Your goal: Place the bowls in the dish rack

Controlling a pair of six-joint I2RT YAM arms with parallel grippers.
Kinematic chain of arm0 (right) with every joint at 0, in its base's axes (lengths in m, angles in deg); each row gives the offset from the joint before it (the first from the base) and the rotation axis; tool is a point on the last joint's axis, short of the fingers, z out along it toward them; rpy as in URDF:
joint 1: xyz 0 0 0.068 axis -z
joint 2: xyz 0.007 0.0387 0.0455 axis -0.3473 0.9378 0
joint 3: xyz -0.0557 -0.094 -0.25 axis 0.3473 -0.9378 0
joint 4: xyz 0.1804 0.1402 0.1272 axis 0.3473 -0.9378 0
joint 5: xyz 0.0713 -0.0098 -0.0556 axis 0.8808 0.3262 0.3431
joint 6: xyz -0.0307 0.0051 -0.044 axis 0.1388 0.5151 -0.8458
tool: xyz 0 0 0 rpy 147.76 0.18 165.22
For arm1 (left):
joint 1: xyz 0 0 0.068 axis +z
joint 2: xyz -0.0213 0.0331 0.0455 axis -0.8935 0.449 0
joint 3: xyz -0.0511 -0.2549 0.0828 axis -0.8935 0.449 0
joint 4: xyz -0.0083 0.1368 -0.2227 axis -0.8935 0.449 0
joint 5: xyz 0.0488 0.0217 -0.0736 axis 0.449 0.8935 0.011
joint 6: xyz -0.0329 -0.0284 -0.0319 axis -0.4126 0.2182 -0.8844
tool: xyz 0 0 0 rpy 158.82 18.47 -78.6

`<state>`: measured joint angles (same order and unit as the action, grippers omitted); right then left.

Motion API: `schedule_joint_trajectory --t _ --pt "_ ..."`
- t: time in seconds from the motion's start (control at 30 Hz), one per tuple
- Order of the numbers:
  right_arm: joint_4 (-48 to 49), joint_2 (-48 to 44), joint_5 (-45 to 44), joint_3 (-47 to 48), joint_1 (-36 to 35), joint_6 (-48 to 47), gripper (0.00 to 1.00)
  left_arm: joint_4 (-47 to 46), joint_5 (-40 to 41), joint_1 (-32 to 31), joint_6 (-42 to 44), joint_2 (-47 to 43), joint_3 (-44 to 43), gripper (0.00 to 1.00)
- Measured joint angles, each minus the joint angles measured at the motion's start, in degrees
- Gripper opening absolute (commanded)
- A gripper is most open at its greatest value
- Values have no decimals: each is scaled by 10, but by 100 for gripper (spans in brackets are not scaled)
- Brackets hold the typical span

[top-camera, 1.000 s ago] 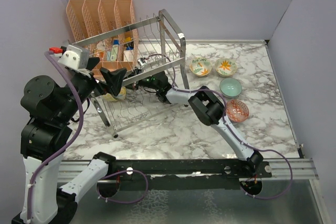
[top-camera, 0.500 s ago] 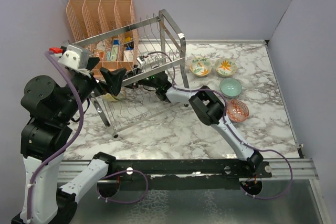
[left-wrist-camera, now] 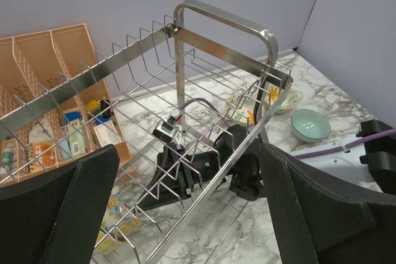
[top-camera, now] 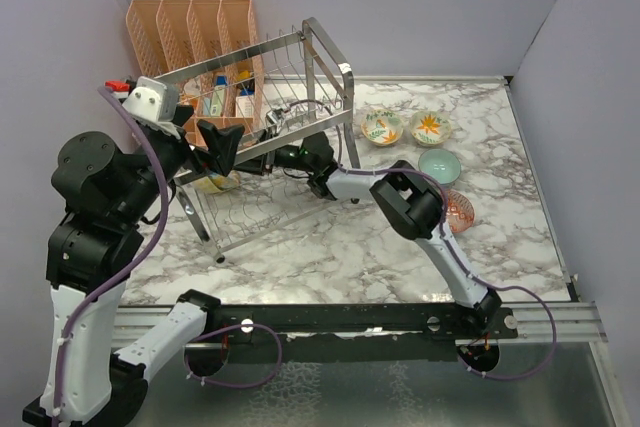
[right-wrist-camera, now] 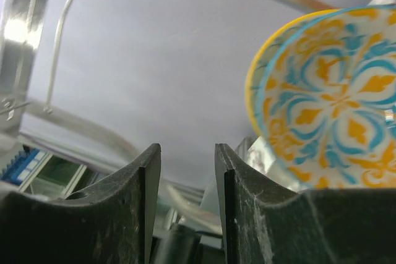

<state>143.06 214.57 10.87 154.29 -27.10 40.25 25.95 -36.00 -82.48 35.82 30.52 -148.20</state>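
Note:
The chrome dish rack [top-camera: 300, 97] stands at the back left. A blue-and-yellow bowl [top-camera: 216, 183] rests in its lower tier, on edge in the right wrist view [right-wrist-camera: 328, 97], just right of the fingers. My right gripper [top-camera: 252, 169] reaches in under the upper tier and is open with nothing between its fingers [right-wrist-camera: 187, 153]. Four more bowls sit on the marble: green-leaf [top-camera: 382, 128], orange-flower [top-camera: 431, 127], teal [top-camera: 439, 165] and red-orange [top-camera: 458, 211], partly behind my right arm. My left gripper [top-camera: 220, 144] hovers wide open above the rack's left end [left-wrist-camera: 185, 214].
A peach-orange divided organizer [top-camera: 190, 37] with small packets stands against the back wall behind the rack. Purple walls close in the left, back and right. The rack's tall end frame [left-wrist-camera: 223, 26] rises beside my right forearm.
My right gripper has opened and let go of the blue-and-yellow bowl, which stays in the lower tier. The right arm has drawn back slightly to the right; the left arm has shifted a little.

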Motion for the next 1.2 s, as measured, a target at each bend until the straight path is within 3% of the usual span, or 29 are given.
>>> schedule_joint_trajectory --t 0.4,0.7,1.0,1.2 --pt "75 -162 97 -200 -45 8 40 0 14 0 -1 21 -2 99" --pt "6 -292 145 -417 -96 -75 41 0 14 0 -9 23 -2 99" --pt "-269 -581 95 -614 -105 -238 42 0 14 0 -10 17 -2 99" --pt "-547 -773 -52 -650 -105 -308 47 -1 14 0 -12 9 4 99"
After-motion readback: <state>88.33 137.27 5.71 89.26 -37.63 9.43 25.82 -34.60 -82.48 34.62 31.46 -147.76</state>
